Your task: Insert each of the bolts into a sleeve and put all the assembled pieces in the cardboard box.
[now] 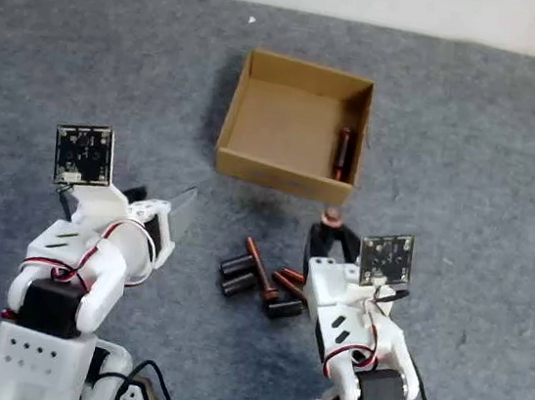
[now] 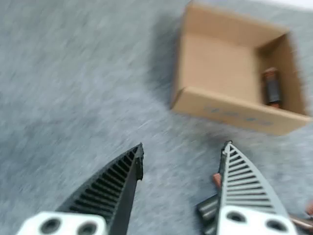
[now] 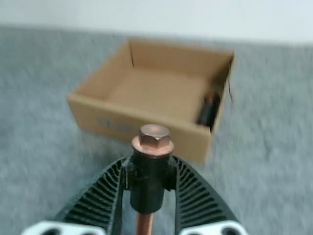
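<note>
Fuzzy grey carpet; right gripper clamped on black-sleeved copper bolt, ribbed left gripper apart.

- The right gripper has its jaws closed on a black sleeve, one ribbed jaw pressed against each side.
- A copper bolt sits in the sleeve: its hex head rests against the sleeve's far end, and its shank sticks out of the near end.
- Taking the gripper's forward direction as twelve o'clock, an open cardboard box stands at twelve, apart from the jaws.
- Inside the box, an assembled piece, dark with a copper end, lies along the wall at about one o'clock.
- The grey, felt-like surface carries the box.
- A pale wall runs behind it at twelve.
</note>
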`<action>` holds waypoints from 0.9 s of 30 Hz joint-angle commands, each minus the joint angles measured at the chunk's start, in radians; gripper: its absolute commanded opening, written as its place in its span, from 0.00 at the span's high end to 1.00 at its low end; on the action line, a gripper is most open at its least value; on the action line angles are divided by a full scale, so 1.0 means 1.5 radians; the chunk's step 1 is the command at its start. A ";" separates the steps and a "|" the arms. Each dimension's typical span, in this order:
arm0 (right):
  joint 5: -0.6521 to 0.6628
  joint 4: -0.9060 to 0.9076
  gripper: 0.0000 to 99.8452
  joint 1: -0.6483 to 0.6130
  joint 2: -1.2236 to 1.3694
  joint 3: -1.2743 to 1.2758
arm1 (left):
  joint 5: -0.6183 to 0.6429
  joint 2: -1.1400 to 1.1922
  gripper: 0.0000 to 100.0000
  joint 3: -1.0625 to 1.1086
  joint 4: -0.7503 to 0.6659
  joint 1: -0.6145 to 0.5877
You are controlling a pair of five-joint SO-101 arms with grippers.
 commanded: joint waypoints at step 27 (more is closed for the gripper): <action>0.068 0.065 0.99 0.009 0.446 -0.509 | -0.009 -0.008 0.73 0.306 -0.238 -0.066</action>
